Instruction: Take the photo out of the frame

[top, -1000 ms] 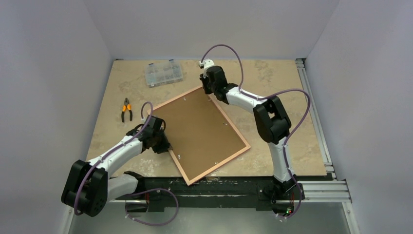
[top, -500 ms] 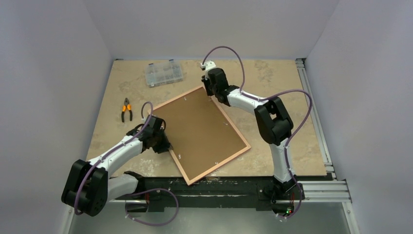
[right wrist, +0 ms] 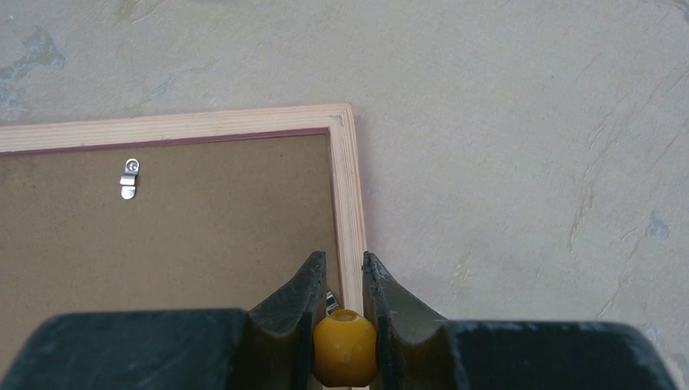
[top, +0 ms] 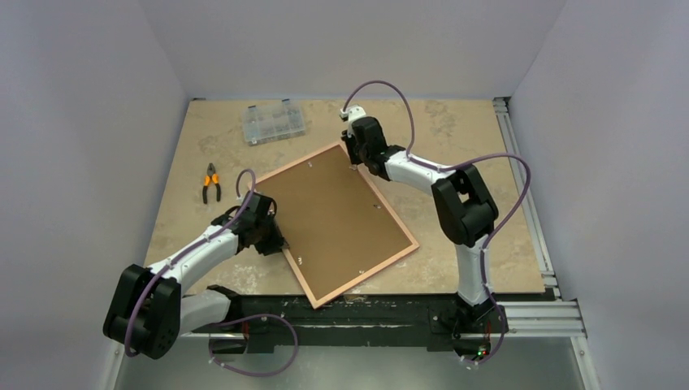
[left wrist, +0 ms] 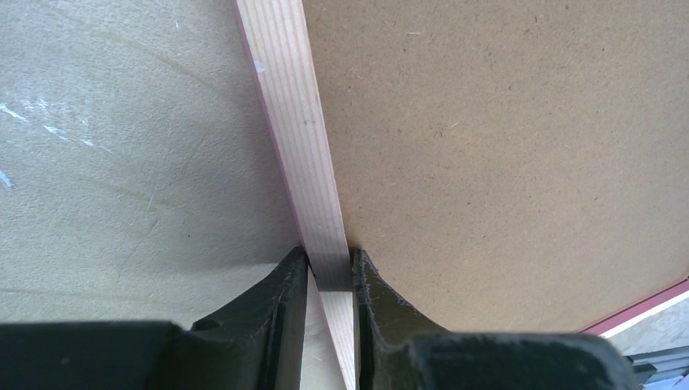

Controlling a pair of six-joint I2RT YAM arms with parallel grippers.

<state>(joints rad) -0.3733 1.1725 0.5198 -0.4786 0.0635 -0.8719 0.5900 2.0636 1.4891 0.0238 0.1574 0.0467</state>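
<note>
The pink frame (top: pixel 366 276) lies face down on the table, its brown backing board (top: pixel 333 219) up. The photo is hidden. My left gripper (top: pixel 276 244) is shut on the frame's left rail; in the left wrist view its jaws (left wrist: pixel 329 264) pinch the pale wood rail (left wrist: pixel 296 122) beside the board (left wrist: pixel 487 146). My right gripper (top: pixel 355 161) is at the frame's far corner. In the right wrist view it (right wrist: pixel 344 268) straddles the rail (right wrist: pixel 348 187), shut on the yellow-orange handle of a tool, with a small metal tab (right wrist: pixel 329 302) just under the jaws.
A metal tab (right wrist: pixel 128 177) sits on the board near the far rail. A clear plastic compartment box (top: pixel 274 123) stands at the back left. Orange-handled pliers (top: pixel 211 183) lie left of the frame. Metal rails (top: pixel 528 187) run along the table's right edge.
My right gripper has shifted a little to the right and nearer along the frame's far corner. The left gripper and the frame have not moved.
</note>
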